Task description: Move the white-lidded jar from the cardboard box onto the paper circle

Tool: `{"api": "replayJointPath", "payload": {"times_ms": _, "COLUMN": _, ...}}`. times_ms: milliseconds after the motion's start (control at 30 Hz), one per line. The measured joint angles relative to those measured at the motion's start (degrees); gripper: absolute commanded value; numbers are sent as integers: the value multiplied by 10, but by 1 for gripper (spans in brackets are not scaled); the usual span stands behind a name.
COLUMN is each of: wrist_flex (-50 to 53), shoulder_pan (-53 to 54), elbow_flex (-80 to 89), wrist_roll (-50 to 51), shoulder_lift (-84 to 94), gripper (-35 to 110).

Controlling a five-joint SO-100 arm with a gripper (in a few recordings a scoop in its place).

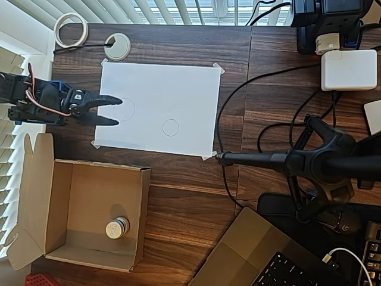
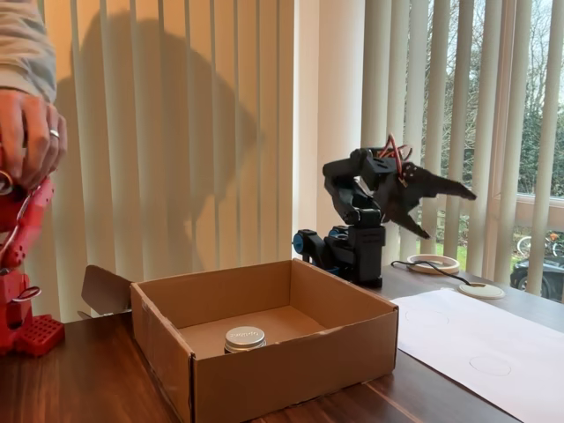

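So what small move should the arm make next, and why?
Probably swing the gripper across to above the cardboard box. Its fingers are spread and hold nothing, raised over the white sheet's edge, while the white-lidded jar sits upright on the box floor. The paper circle is bare.

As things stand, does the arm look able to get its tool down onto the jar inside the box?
Probably yes: the box is open-topped, nothing covers the white-lidded jar, and the open tool hangs clear above the white sheet, empty. Reach distance can't be judged.
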Motion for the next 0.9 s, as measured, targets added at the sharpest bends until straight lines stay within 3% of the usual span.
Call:
{"api": "replayJointPath", "payload": {"times_ms": 567, "wrist_flex": -157, "shoulder_pan": 330, "elbow_flex": -314, "wrist_roll": -290, "shoulder_lift": -428, "gripper": 42}}
{"api": "replayJointPath", "payload": {"times_ms": 900, "wrist_flex": -270, "shoulder_pan": 401, "elbow_flex": -451, "wrist_roll": -380, "shoulder_lift": -691, "gripper": 42}}
